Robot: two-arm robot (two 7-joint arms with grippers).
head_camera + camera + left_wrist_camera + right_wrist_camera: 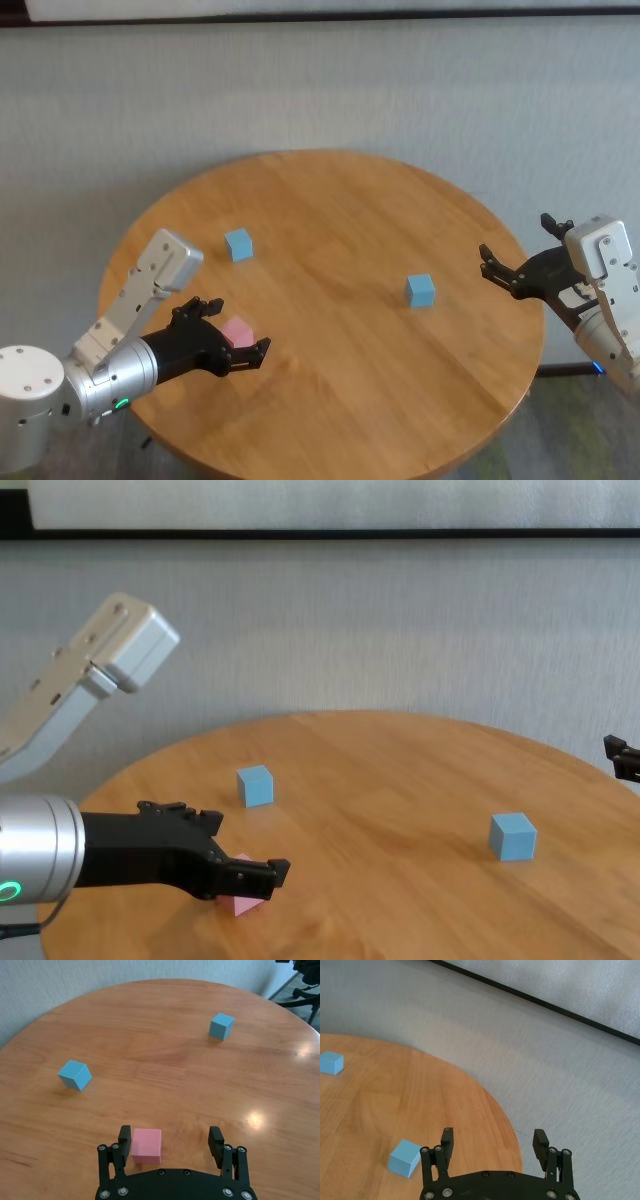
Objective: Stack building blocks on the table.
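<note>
Pink block (147, 1145) sits unmarked below the open left tool (170, 1142).

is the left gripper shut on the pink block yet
Not yet: the left gripper is open. Its fingers stand apart above the pink block, not yet around it.

A pale grey textured wall (400, 90) fills the background behind the work area, running across the whole width of the head and chest views. Along its upper part runs a dark horizontal strip (330, 533), with a lighter band (330, 502) above it. In the right wrist view the same dark strip (535, 1002) slants across the grey surface. In the left wrist view, a black swivel-chair base with castors (302, 996) stands on a greyish floor (287, 987) in the far corner. A patch of grey-green floor (570, 430) shows in the head view.
</note>
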